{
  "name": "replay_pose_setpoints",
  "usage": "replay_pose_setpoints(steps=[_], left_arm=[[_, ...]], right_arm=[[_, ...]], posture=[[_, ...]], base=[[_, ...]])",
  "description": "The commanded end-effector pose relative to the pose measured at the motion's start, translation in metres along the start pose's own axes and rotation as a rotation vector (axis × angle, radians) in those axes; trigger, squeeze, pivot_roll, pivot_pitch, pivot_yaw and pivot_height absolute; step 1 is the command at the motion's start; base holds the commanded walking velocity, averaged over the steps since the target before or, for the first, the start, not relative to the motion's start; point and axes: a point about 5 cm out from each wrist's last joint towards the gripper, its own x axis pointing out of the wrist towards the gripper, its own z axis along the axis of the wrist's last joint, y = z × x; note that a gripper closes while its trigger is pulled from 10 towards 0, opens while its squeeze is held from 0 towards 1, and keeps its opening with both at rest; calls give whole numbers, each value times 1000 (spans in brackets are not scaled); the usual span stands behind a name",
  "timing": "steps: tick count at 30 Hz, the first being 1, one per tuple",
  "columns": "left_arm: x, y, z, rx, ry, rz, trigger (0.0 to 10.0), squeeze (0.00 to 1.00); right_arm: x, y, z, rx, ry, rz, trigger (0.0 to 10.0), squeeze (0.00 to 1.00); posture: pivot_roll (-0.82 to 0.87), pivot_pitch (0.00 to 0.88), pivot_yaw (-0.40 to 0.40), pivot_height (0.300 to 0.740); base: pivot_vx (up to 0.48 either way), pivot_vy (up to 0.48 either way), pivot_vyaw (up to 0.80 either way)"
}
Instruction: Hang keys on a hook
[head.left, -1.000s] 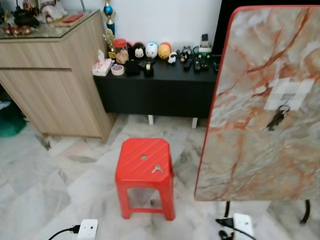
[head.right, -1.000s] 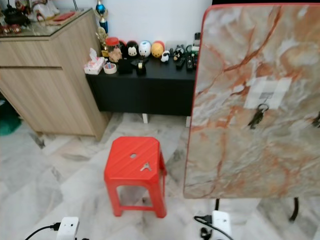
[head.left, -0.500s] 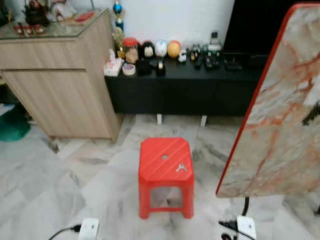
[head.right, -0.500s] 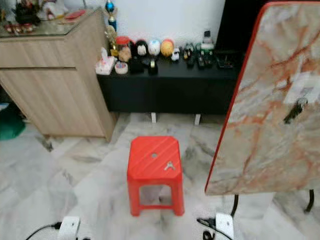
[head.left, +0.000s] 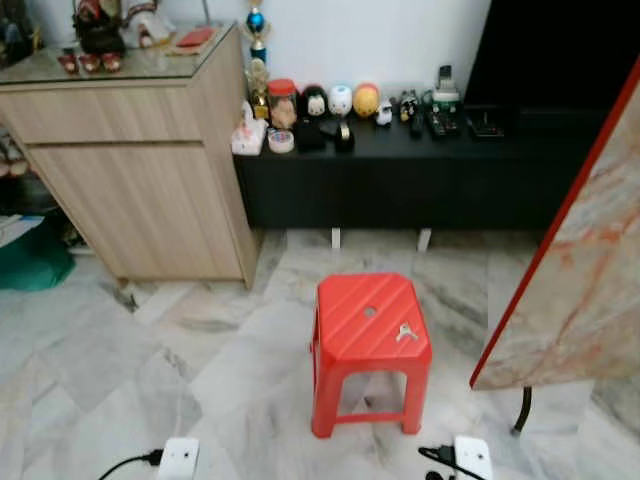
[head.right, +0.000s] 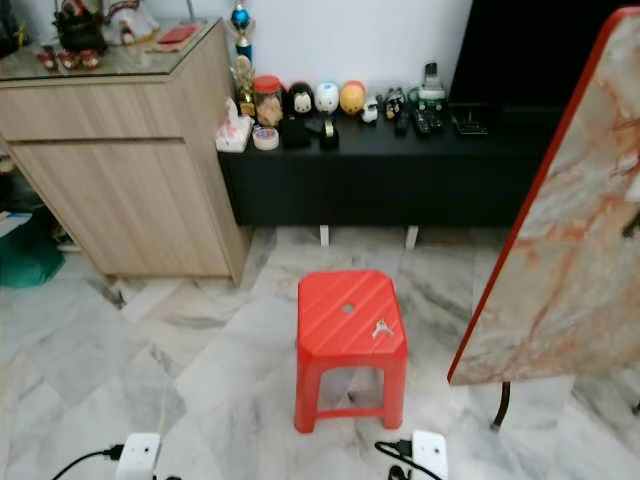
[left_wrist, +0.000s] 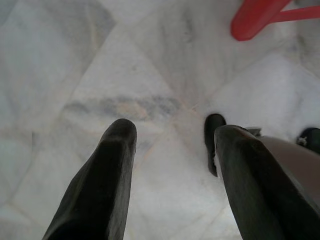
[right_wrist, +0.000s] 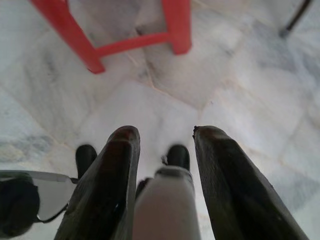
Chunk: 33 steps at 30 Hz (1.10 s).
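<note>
A small bunch of silver keys (head.left: 406, 332) lies on the top of a red plastic stool (head.left: 368, 330), near its right edge. To the right stands a tilted marble-patterned board with a red rim (head.right: 560, 270); a dark shape (head.right: 632, 222) hangs on it at the picture's edge, too cut off to identify. My left gripper (left_wrist: 172, 135) hangs open over the marble floor, a red stool leg (left_wrist: 255, 15) ahead of it. My right gripper (right_wrist: 165, 131) also hangs open with nothing held, the stool's legs (right_wrist: 125, 45) beyond it.
A wooden cabinet (head.left: 140, 190) stands at the left. A low black console (head.left: 400, 180) with figurines runs along the back wall. The white boxes (head.left: 178, 458) (head.left: 470, 455) with cables are parts of my grippers. The board's black stand leg (head.left: 522, 410) is right of the stool.
The camera has turned left: the stool, cabinet and console have shifted right in the picture, and the board has slid mostly off the right edge. Nothing in the room has moved.
</note>
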Motion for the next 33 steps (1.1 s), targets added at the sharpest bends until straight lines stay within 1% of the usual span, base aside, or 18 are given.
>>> replay_pose_setpoints(steps=[1, 5, 9, 12, 14, 20, 22, 23, 25, 27, 29, 33], left_arm=[[0, -3, -3, 10, 12, -12, 10000, 0], [0, -3, -3, 5, 11, -18, 10000, 0], [0, -4, -3, 1, 9, -19, 10000, 0], [0, -4, -3, 1, 10, -20, 10000, 0], [0, -4, -2, -1, 10, -23, 10000, 0], [0, -4, -2, -2, 10, -25, 10000, 0], [0, -4, -2, -2, 10, -26, 10000, 0], [0, -4, -2, -2, 10, -26, 10000, 0], [0, -4, -2, -2, 10, -28, 10000, 0], [0, -4, -2, -3, 9, -29, 10000, 0], [0, -4, -2, -4, 9, -29, 10000, 0], [0, -4, -2, -3, 8, -28, 10000, 0]], right_arm=[[0, -3, 3, 12, -6, -11, 10000, 0], [0, -5, 4, 11, -7, -13, 10000, 0], [0, -10, 6, -11, -16, -8, 10000, 0], [-1, -11, 7, -6, -28, -9, 10000, 0], [1, -1, 11, 24, -35, 2, 10000, 0], [2, 3, 11, 25, -34, 7, 10000, 0], [3, 10, 13, 11, -40, 18, 10000, 0], [3, 10, 13, 11, -40, 18, 10000, 0], [4, 17, 19, 0, -61, 26, 10000, 0], [5, 18, 22, -2, -69, 28, 10000, 0], [5, 16, 24, 7, -73, 34, 10000, 0], [5, 13, 25, 25, -78, 31, 10000, 0]], posture=[[0, 5, 28, 740], [1, 11, 26, 740], [1, 11, 26, 740], [2, 15, 24, 740], [1, 17, 26, 740], [1, 17, 26, 740], [-2, 21, 27, 740], [-2, 21, 27, 740], [-2, 21, 27, 740], [-2, 21, 27, 740], [-2, 21, 27, 740], [-1, 22, 27, 740]], base=[[0, 0, 0], [0, 0, 0], [0, 0, 0], [0, 0, 717], [0, 0, 284], [40, 0, 0], [242, 0, 0], [244, 0, 0], [253, 0, 400], [257, 0, 800], [266, 0, 800], [284, 0, 0]])
